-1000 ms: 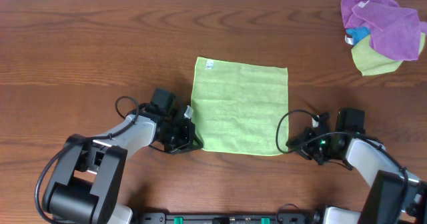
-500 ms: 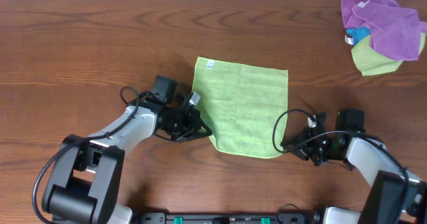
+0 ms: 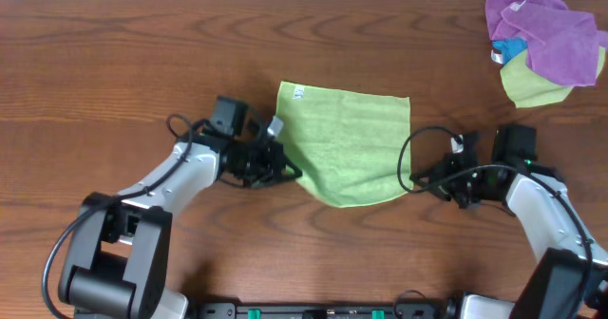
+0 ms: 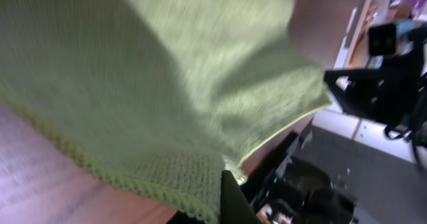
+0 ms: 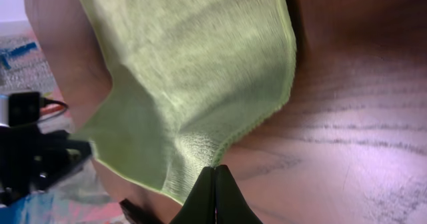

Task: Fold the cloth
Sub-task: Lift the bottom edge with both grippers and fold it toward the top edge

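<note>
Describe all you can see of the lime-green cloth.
The cloth is a lime-green square of soft, towel-like fabric with a stitched hem and a white tag by one far corner. Its far part lies flat on the wooden table; its near corners are pinched by the left gripper and right gripper, the near edge sagging between them.

The cloth [image 3: 347, 143] you worked was soft, matt lime-green fabric, finely nubbed, with a stitched hem. Under it your worktop [image 3: 114, 63] was dark brown wood, smooth, with a faint sheen. Far right of the cloth, the purple cloth [image 3: 551, 34] looked fleecy and matt.
</note>
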Robot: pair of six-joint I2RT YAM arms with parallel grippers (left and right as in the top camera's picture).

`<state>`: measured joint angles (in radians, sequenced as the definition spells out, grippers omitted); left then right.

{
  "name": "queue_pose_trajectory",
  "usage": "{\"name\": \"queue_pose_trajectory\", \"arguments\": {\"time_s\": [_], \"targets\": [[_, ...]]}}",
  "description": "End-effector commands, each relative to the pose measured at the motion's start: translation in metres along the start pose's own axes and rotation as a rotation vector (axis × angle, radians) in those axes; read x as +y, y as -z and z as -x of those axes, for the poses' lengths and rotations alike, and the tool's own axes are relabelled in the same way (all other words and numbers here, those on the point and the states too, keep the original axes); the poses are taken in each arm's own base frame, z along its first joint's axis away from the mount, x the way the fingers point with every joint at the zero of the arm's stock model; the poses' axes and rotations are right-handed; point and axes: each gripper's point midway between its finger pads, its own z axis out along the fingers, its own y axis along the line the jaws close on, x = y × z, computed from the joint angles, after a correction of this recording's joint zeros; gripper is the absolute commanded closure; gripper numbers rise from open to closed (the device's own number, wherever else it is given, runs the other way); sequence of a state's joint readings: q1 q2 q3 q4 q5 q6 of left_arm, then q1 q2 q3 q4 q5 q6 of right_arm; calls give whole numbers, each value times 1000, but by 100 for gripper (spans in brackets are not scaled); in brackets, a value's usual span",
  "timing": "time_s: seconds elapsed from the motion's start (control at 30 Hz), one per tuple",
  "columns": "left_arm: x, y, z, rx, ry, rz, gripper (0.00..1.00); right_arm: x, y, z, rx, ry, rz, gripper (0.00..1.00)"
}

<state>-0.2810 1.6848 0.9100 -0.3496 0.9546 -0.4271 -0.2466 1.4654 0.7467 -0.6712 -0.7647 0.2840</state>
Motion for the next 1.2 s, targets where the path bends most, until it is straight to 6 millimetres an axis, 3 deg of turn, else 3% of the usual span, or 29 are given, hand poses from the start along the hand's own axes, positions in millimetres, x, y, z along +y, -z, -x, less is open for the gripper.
{"name": "queue_pose_trajectory", "arguments": {"time_s": [0.0,0.1,0.37,0.67,0.9,1.17], "targets": [[-7,12,25,-67,-26,12,95,7,7,12,-38,8,3,99],[-7,19,38,-111,-37,39,94,10,8,19,-65,-6,13,98],[-2,21,50,-160,-58,79,94,18,10,38,-132,-25,42,98],[12,11,65,-165,-29,107,94,35,1,48,-170,18,53,98],[9,10,95,-161,-58,96,95,40,-2,59,-210,24,47,98],[11,21,124,-172,-70,108,95,47,-23,76,-182,16,50,99]]}}
